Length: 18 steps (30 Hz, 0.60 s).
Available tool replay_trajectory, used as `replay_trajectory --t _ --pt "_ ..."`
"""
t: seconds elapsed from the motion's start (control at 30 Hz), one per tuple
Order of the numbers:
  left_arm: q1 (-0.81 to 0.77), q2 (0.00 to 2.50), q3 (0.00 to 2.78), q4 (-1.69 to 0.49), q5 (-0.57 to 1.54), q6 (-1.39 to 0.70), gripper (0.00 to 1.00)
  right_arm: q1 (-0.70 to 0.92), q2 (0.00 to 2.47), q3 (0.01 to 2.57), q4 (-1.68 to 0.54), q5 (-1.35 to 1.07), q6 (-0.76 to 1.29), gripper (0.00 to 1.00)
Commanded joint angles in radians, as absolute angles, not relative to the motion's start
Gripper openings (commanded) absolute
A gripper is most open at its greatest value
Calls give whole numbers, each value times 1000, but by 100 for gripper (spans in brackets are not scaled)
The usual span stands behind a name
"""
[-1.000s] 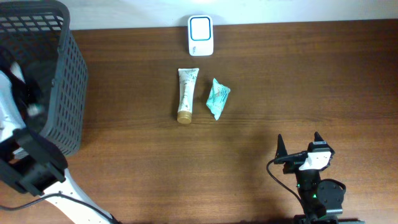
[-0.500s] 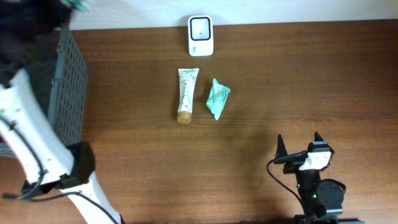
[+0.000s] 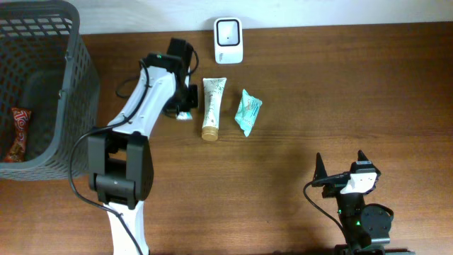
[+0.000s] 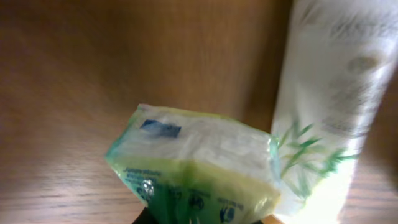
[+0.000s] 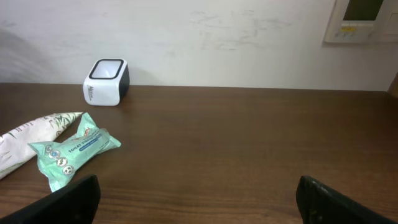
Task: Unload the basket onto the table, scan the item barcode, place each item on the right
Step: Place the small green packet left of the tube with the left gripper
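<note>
Left claw [image 3: 181, 110] moved beside tube [image 3: 211, 106] | grips packet [image 4: 199, 168], seemingly crosswise | right claw [image 3: 340, 159] wide

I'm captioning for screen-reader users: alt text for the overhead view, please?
The left gripper holds a small green packet beside a white tube, with a teal packet on the tube's other side and a white scanner beyond them. A grey basket stands at far left; the right gripper rests at the near edge, jaws open.
</note>
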<state>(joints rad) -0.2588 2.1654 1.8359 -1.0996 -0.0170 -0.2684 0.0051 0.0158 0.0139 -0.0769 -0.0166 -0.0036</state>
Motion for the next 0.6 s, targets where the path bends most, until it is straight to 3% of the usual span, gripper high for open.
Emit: replay_trajectory --t 0.0,0.1,0.17,0.2,0.3,0.33,0.43,0.57 --pt "-268 2147 1766 -1054 4 -260 25 -1 9 6 -79 -4 1 99" --pt "-268 2146 1782 -1021 4 -260 47 -1 9 6 -79 -4 1 99" --pt "-266 2141 1856 -1040 12 -258 50 -1 9 6 -79 -4 1 99" --pt "-263 2135 1938 -1073 17 -258 58 -1 9 6 -79 -4 1 99" --pt "-236 2122 2202 -1170 22 -251 62 -1 9 6 -79 -4 1 99" --pt "-213 2118 2348 -1208 22 -232 72 -1 9 6 -79 -4 1 99" --pt "-153 2116 2632 -1232 -1 -186 82 -1 9 6 -79 -4 1 99" --pt "27 2116 2963 -1209 -297 -171 82 -1 9 6 -79 -4 1 99"
